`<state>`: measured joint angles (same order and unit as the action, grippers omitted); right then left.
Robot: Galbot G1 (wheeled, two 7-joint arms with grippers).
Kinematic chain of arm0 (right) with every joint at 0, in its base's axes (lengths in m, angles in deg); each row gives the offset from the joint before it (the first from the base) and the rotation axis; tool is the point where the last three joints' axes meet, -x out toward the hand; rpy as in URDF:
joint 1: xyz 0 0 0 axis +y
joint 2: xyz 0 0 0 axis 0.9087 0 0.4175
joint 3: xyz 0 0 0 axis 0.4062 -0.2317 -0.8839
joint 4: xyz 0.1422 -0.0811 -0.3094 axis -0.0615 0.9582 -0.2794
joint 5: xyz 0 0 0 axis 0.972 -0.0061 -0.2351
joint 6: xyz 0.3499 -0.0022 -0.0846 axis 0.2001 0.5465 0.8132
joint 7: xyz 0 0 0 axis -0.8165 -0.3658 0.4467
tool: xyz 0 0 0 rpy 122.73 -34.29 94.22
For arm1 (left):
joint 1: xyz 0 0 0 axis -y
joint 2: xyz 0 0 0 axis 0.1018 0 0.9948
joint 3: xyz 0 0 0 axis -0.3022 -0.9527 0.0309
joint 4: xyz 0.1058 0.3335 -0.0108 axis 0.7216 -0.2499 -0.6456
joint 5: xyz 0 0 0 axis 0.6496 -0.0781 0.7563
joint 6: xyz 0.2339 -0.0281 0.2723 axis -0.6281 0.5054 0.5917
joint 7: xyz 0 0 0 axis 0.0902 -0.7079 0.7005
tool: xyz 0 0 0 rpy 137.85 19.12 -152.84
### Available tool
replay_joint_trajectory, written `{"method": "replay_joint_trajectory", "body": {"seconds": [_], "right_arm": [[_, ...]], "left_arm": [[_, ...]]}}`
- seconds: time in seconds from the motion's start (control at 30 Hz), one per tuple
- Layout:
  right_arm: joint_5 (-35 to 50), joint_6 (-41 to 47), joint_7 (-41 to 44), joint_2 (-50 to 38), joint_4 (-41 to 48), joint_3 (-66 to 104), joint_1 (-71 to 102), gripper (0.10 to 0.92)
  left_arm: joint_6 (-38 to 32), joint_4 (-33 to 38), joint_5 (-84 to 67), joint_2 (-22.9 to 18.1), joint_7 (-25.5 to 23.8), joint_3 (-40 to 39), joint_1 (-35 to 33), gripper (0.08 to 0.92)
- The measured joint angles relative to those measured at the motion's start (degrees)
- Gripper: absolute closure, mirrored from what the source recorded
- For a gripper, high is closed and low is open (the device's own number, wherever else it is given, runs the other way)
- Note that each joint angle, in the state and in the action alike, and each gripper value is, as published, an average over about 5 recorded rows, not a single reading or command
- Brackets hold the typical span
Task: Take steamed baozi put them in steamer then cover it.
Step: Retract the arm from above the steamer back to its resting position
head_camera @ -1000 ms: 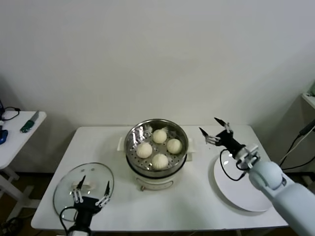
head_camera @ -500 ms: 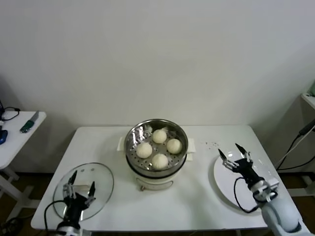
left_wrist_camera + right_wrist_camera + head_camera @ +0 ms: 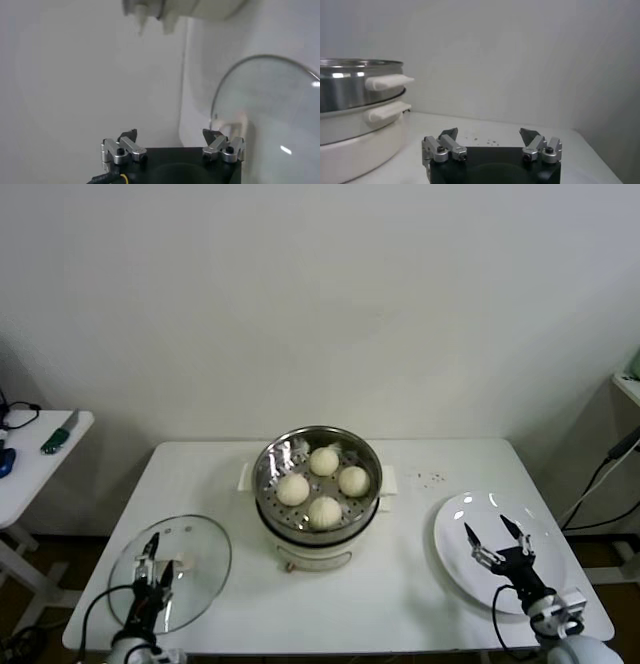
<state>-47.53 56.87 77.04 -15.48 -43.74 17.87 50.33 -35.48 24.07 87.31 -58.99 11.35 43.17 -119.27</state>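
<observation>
White table (image 3: 420,584) against plain white wall (image 3: 320,304)

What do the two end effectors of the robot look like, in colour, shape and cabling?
Both match. The left end effector and the right end effector each have a black block body, silver metal finger links with dark screws, and dark pointed tips. Thin black cables loop behind each in the head view; a yellow-marked cable shows at the left one.

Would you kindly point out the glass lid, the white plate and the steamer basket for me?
glass lid (image 3: 195,559): head view, bare glass right of its knob.
white plate (image 3: 462,522): head view, bare upper-left surface.
steamer basket (image 3: 268,467): head view, left steel rim.
</observation>
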Motion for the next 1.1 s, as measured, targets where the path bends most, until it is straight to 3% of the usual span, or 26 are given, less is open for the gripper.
{"method": "replay_joint_trajectory", "body": {"seconds": [0.97, 1.1], "right_arm": [[-5.6, -0.8, 1.6, 4.0, 2.2, 1.0, 0.7, 0.203], [-6.3, -1.0, 1.8, 4.6, 2.7, 0.8, 0.4, 0.203]], "left_arm": [[0.4, -15.3, 4.7, 2.9, 3.8, -1.6, 11.1, 0.177], [0.3, -16.8, 3.8, 3.0, 4.5, -2.2, 12.5, 0.211]]}}
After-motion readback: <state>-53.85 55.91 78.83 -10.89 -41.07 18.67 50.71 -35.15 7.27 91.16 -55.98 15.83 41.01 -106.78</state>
